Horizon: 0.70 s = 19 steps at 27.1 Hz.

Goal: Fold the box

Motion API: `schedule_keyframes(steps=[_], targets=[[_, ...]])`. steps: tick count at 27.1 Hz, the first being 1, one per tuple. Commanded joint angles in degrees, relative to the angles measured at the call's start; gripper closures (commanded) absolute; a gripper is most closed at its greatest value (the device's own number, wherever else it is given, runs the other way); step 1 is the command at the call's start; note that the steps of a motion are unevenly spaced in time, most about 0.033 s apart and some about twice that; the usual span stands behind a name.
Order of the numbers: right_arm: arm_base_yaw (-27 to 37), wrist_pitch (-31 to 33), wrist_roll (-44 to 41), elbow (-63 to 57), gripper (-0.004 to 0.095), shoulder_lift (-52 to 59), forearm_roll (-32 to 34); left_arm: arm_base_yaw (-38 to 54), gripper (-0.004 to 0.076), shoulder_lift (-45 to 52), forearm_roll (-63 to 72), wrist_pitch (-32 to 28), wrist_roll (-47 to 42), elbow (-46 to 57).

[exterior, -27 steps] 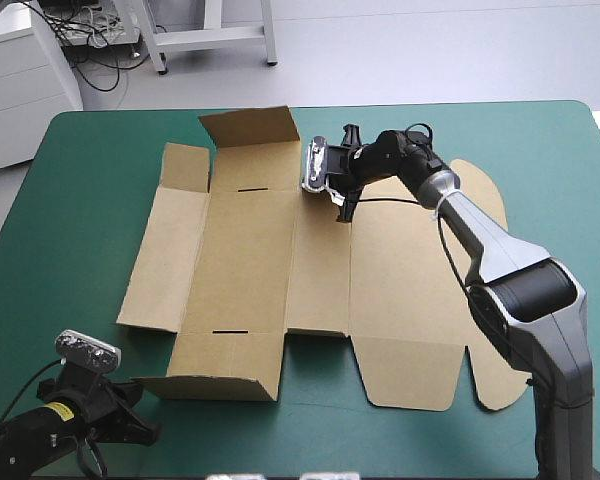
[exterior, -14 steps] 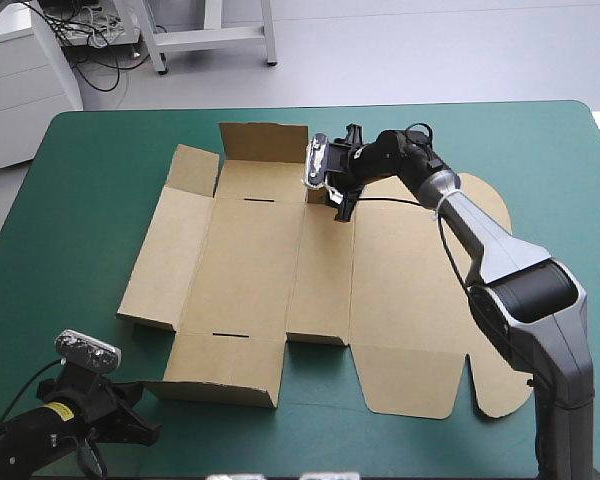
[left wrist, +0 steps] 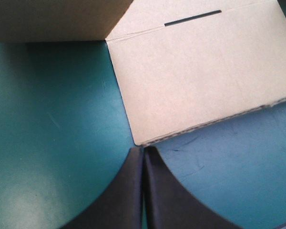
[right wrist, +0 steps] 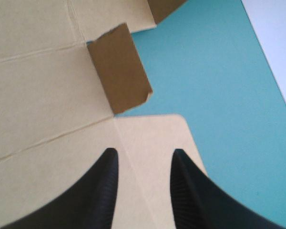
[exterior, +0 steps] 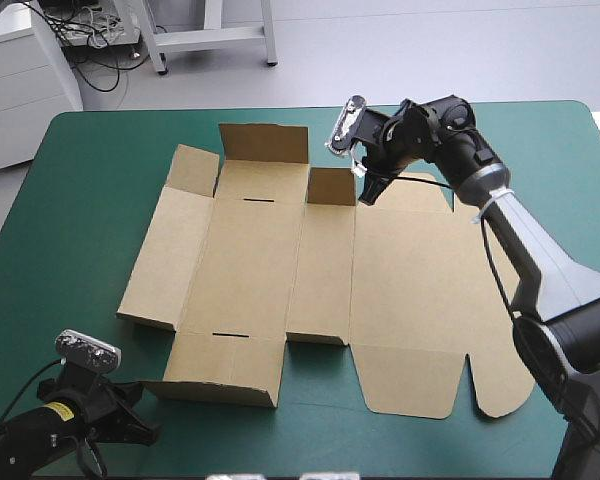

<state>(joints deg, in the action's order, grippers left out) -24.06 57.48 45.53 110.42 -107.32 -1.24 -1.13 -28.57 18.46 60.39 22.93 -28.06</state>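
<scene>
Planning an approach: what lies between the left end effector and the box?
Nothing: left wrist view shows the box corner just ahead of the left end effector.

The box (exterior: 280,260) is matt brown board, smooth-faced paper with creased fold lines, and its cut edge (left wrist: 205,125) shows a rough, fluted core. The cover (left wrist: 52,119) is a smooth teal-green sheet with a soft sheen and a few faint scuffs. The right gripper's (right wrist: 144,151) 2 black fingers (right wrist: 102,191) look matt and rubber-like, with fine ribbing, and the arm's (exterior: 540,260) grey shell is smooth and semi-gloss.
</scene>
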Motion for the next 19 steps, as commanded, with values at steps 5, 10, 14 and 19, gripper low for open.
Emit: schedule_keyframes(steps=[5, 10, 14, 19], targets=[[1.62, 14.0, -26.47, 1.67, 0.0926, 6.39, 9.24, -0.26, 0.0756, -0.33, 1.58, -2.31, -0.47, -1.84], [5.37, 14.0, -31.55, -2.32, 0.0926, 8.11, 4.66, -0.26, 0.0756, -0.33, 1.22, -2.54, -0.38, -2.2], [8.71, 14.0, -31.71, -8.23, 0.0926, 9.95, 2.03, -0.26, 0.0756, -0.33, 1.64, -2.65, -0.38, -2.2], [11.66, 11.98, -31.51, -17.04, 0.0926, 14.39, 2.03, -0.26, 0.0756, -0.33, 2.76, -2.65, -0.06, -2.2]])
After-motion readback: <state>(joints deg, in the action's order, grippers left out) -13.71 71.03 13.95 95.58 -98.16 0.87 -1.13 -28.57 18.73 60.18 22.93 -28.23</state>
